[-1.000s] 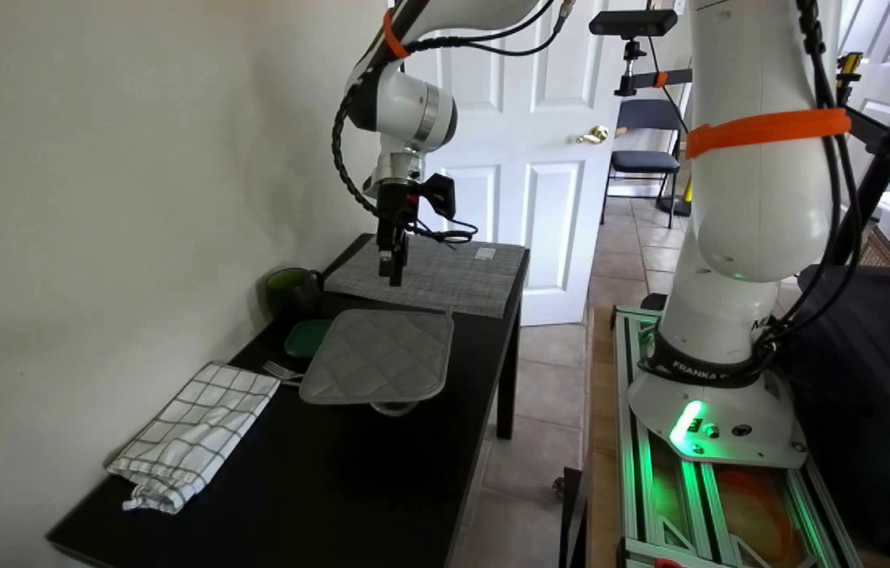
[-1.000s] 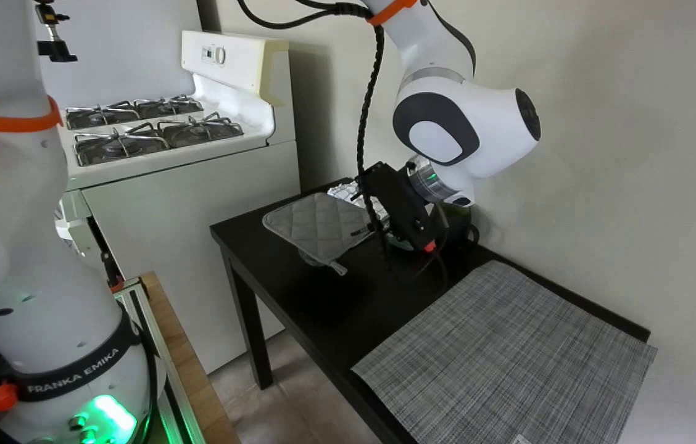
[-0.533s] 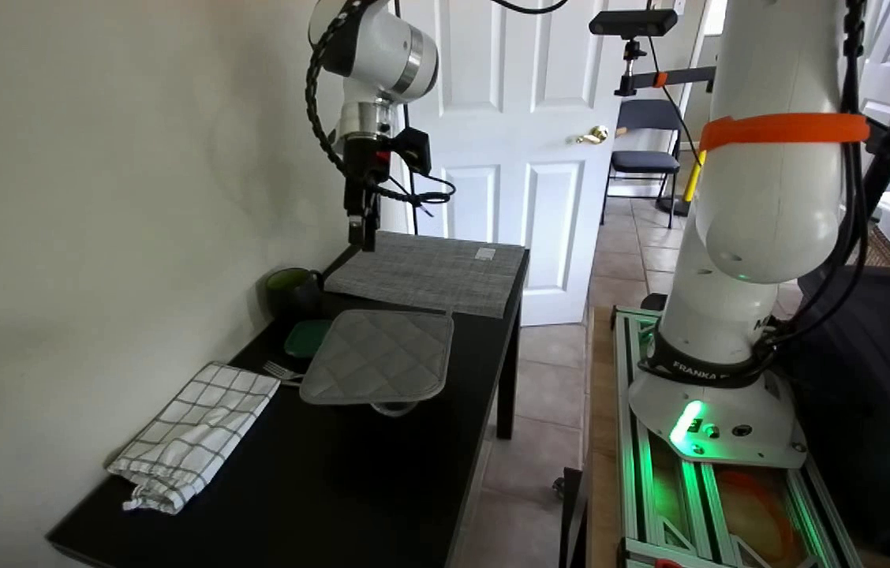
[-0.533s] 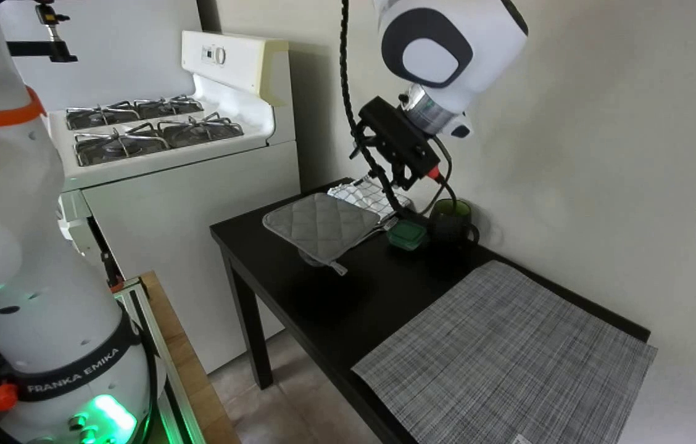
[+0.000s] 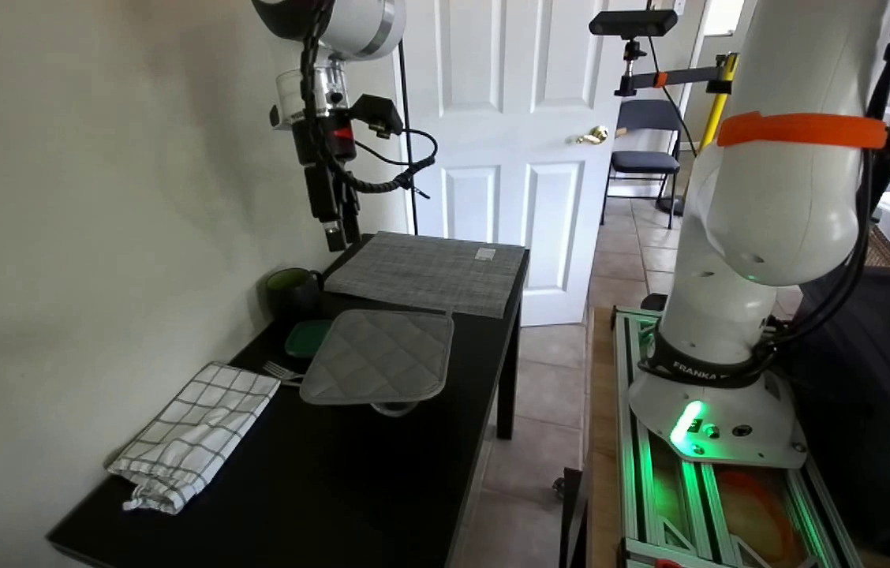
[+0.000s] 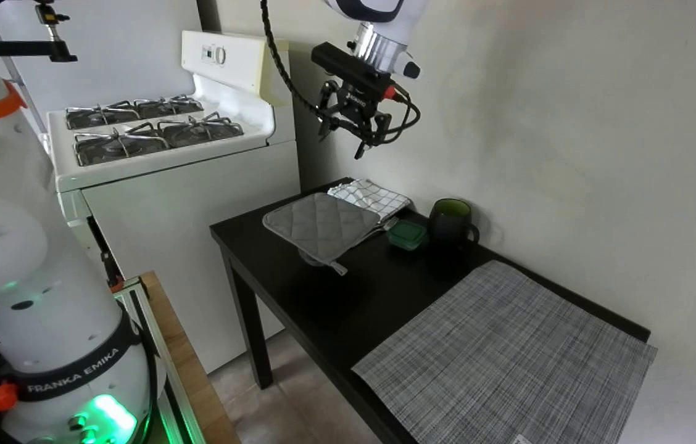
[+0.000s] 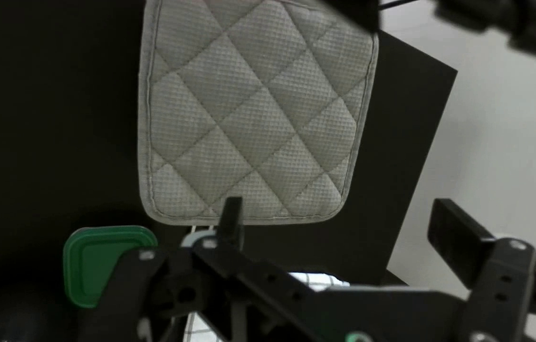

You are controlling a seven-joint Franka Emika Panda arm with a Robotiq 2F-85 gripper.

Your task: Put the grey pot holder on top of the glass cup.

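The grey pot holder (image 5: 379, 356) lies quilted side up over the glass cup (image 5: 394, 409) on the black table, raised above the tabletop. The pot holder also shows in an exterior view (image 6: 322, 225) and fills the upper middle of the wrist view (image 7: 253, 114). Only a small clear part of the glass cup (image 6: 310, 258) shows below its edge; the rest is hidden, and the wrist view does not show it. My gripper is open and empty, high above the table near the wall, apart from the pot holder, in both exterior views (image 5: 342, 237) (image 6: 342, 143). Its spread fingers show in the wrist view (image 7: 337, 211).
A dark green mug (image 6: 450, 223) and a green-lidded container (image 6: 407, 235) stand by the wall. A fork (image 5: 282, 371) and a checked cloth (image 5: 196, 434) lie beside the pot holder. A pale grey mat (image 6: 514, 351) covers the table's other end. A stove (image 6: 200, 185) stands beyond.
My gripper has risen away from the table and moved toward the wall; its fingers now show spread apart. The pot holder, glass cup and other objects have not moved.
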